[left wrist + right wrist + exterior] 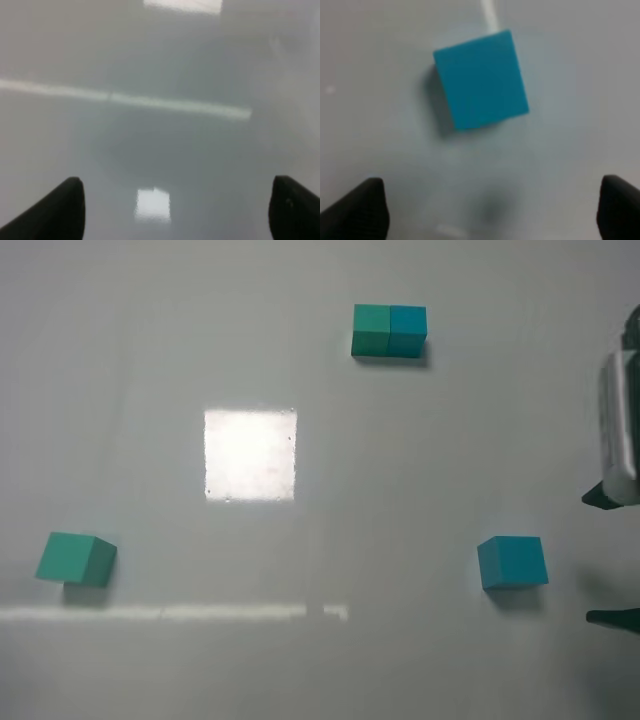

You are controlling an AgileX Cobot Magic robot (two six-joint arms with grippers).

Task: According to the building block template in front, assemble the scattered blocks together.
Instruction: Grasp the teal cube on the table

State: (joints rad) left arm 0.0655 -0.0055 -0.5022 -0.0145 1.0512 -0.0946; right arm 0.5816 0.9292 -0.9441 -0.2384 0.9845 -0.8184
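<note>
The template (389, 331) is a teal-green and cyan-blue pair joined as a short bar at the back of the table. The loose teal-green cube (76, 559) sits at the front left. The loose cyan-blue cube (512, 562) sits at the front right and shows in the right wrist view (481, 79). My right gripper (610, 557) is open at the right edge, just right of the blue cube, which lies ahead of its spread fingertips (362, 210). My left gripper (175, 210) is open over bare table and is out of the high view.
The glossy white table (300, 660) carries a bright square glare patch (250, 454) in the middle and a thin glare stripe (170, 613) near the front. The right arm's body (620, 420) reaches in from the right edge.
</note>
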